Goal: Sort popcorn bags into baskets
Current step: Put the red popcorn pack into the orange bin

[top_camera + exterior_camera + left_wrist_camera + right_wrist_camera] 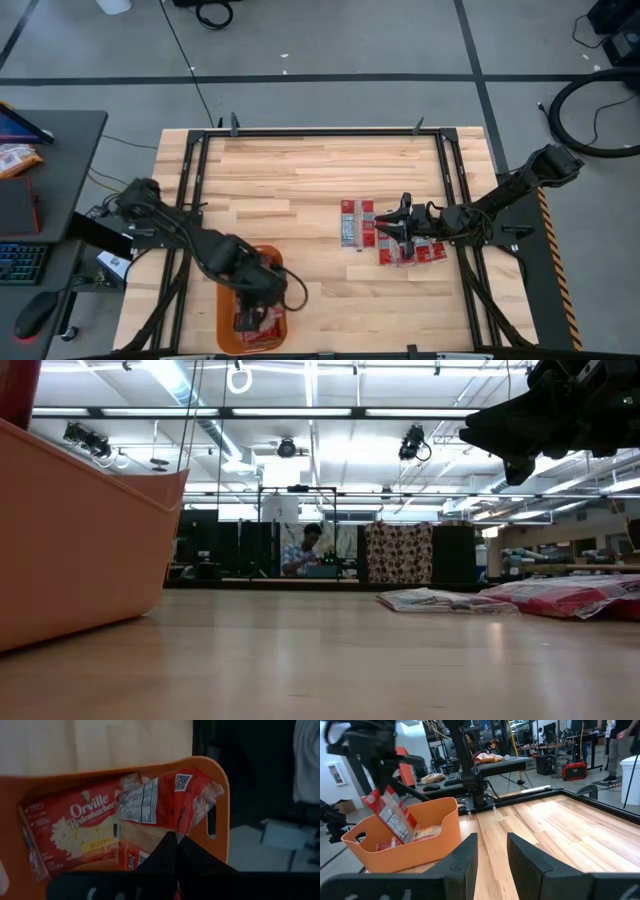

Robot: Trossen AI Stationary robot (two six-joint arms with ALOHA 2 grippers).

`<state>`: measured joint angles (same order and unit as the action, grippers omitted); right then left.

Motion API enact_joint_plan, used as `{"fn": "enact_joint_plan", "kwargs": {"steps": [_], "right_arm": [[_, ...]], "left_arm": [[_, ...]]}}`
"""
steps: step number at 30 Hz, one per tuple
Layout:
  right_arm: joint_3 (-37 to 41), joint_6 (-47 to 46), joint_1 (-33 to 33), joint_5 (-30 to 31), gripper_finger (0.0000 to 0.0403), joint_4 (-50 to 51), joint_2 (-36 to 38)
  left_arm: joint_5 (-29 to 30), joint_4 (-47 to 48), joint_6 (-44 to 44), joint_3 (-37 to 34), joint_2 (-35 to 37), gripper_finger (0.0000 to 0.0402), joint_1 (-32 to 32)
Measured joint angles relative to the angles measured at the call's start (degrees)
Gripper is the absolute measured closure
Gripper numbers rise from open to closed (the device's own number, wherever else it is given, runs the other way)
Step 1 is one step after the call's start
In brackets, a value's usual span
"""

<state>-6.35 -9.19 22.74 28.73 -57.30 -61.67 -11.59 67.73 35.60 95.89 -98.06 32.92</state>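
1. My left gripper (262,318) hangs over the shallow orange plastic basket (226,312) at the table's near left edge, pinched tight on a flat red popcorn bag with a grey-white nutrition panel (165,800). The bag dangles tilted above the basket (427,847), over a wider red bag with a cream logo (75,832) already lying inside.
2. I judge this the drop-off step: next I should release so the bag falls inside the rim, then lift straight up.
3. The bare wooden table (300,190) between my arms gives open room for the trip back.
4. Right of centre lie the unsorted bags: a grey-panelled one (356,222) and a red heap (420,252) just beside it.
5. My right gripper (400,222) hovers above that heap with fingers (465,857) partly apart, empty, well inside the black frame rail (455,190).
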Motion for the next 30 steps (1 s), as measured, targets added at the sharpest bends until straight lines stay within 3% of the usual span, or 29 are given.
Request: {"fn": "enact_joint_plan", "kwargs": {"steps": [6,12,22,30], "right_arm": [[0.00,0.13,0.00,0.00,0.0293,-0.45,0.00],[0.00,0.17,0.00,0.09,0.0293,-0.55,0.00],[0.00,0.37,0.00,0.11,0.0293,-0.52,0.00],[0.00,0.19,0.00,0.11,0.0293,-0.55,0.00]], "left_arm": [[1.55,-6.67,3.03,-11.89,8.55,0.0397,-1.82],[1.93,-12.80,4.04,-21.02,12.66,0.0394,-4.33],[3.90,-8.02,2.79,-23.51,11.36,0.0367,-6.40],[7.06,-5.33,2.71,-23.23,11.50,0.0303,-6.77]]}}
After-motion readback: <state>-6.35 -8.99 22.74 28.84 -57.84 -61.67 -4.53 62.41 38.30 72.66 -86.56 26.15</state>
